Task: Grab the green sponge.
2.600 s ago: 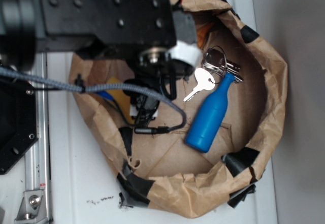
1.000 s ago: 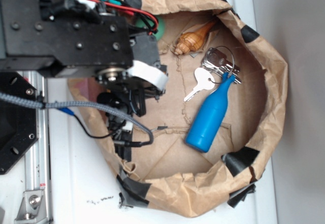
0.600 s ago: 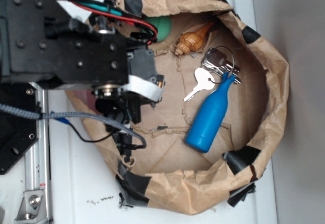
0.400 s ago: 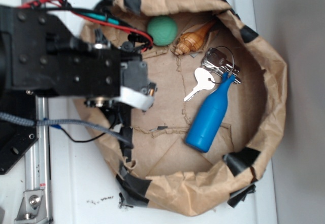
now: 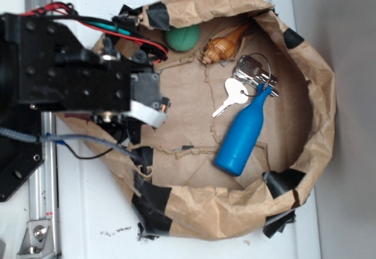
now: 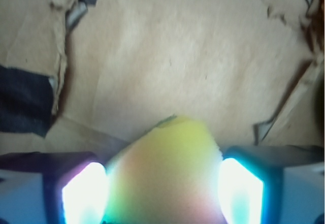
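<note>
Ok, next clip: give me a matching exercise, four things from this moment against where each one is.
Things:
1. green sponge
2. green ball
3. blue bottle
4. silver key

Places:
A. against the far wall of the paper bag
B. between the tool fingers
C. on the bag floor, neck toward the key ring
D. just left of the bottle's neck

Pairs: 1-B, 2-A, 3-C, 4-D

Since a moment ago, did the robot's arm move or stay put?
Yes. In the exterior view the arm slid left, away from the blue bottle, uncovering the green ball.
</note>
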Controlling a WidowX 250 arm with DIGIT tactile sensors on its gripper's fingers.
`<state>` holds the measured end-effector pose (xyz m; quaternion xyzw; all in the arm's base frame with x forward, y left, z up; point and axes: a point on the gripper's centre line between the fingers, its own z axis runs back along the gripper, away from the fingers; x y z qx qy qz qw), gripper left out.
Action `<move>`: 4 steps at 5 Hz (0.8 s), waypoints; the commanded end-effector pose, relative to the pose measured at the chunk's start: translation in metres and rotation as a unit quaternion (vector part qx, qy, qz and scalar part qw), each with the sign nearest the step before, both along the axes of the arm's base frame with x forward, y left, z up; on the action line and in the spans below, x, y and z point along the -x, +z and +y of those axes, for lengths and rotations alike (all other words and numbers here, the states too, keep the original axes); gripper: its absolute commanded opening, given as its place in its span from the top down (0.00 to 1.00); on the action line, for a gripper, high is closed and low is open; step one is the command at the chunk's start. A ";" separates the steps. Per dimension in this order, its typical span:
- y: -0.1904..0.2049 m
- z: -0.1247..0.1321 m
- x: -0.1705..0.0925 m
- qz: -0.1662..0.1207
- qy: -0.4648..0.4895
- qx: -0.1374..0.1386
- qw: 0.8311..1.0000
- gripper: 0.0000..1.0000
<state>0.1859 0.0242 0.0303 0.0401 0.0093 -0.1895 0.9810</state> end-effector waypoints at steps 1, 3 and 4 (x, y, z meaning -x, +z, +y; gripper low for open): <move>0.015 0.008 0.014 -0.016 0.018 0.002 1.000 1.00; 0.026 0.010 0.001 -0.031 0.050 0.010 0.998 1.00; 0.037 0.002 -0.023 -0.049 0.077 0.012 0.996 1.00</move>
